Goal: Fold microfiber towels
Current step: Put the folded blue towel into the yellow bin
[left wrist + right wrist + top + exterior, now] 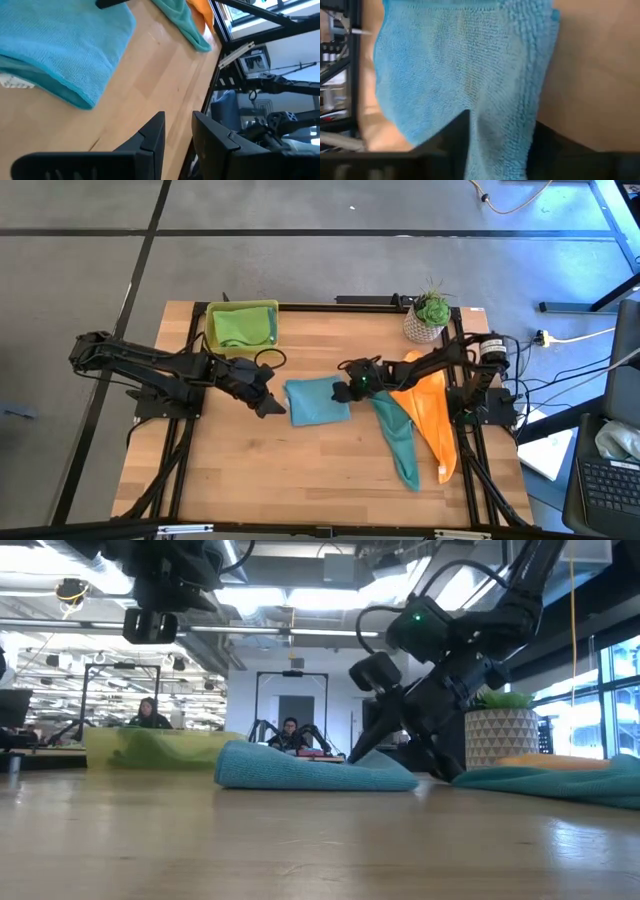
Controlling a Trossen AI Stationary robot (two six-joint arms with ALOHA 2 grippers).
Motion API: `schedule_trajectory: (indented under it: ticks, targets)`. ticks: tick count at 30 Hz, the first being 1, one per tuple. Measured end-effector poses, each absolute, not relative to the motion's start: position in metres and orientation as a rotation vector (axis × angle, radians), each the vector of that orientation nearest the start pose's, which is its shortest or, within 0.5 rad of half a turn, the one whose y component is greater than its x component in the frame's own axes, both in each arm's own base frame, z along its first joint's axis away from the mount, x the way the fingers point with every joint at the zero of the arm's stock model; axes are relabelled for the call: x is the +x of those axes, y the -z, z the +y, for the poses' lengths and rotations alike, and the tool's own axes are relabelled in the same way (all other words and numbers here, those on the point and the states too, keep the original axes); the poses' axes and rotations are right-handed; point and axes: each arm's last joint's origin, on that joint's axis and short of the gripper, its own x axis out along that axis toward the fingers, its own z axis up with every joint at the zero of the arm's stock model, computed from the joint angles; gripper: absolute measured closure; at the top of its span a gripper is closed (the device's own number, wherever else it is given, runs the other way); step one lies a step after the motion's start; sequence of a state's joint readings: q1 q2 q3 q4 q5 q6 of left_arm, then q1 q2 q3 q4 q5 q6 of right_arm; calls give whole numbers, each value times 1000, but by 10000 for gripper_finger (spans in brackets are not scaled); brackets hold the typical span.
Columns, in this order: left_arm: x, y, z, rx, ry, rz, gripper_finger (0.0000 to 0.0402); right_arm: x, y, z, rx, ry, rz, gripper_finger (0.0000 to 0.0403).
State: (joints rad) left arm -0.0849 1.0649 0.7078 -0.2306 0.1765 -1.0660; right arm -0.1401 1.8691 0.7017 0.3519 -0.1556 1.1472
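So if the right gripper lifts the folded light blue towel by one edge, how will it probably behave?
The light blue towel will likely flop and unfold, since its layers lie loosely stacked. It looks light for its size. Its nubby weave should resist slipping between the right gripper fingers.

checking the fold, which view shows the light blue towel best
The high view: the whole light blue towel lies folded mid-table. The low view shows only its edge, the left wrist view one corner, and the right wrist view a close-up between that arm's fingers.

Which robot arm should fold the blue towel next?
Probably the right. The right gripper is down at the light blue towel, its jaws straddling the edge. The left gripper hangs just off its opposite edge, holding nothing.
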Motion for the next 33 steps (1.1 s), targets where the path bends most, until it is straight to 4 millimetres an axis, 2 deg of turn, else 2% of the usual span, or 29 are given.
schedule_trajectory:
  ticks: [5,6,10,15,19,25,33]
  targets:
    - [223,-253,-21,-1003,-72,646,313,317,-84,-34,1103,480,703,375]
    - [223,-253,-19,-990,-73,641,313,318,-84,-33,1078,473,708,387]
    - [224,-254,-11,-946,-81,614,313,328,-87,-31,974,434,742,390]
    - [224,-254,-1,-901,-100,592,313,351,-105,-33,844,282,757,396]
    - [224,-255,7,-849,-109,569,313,373,-133,-31,681,190,838,397]
    - [221,-259,18,-772,-122,531,313,391,-173,-19,305,63,967,397]
    - [216,-262,30,-504,-82,514,311,402,-218,7,-67,-59,1021,398]
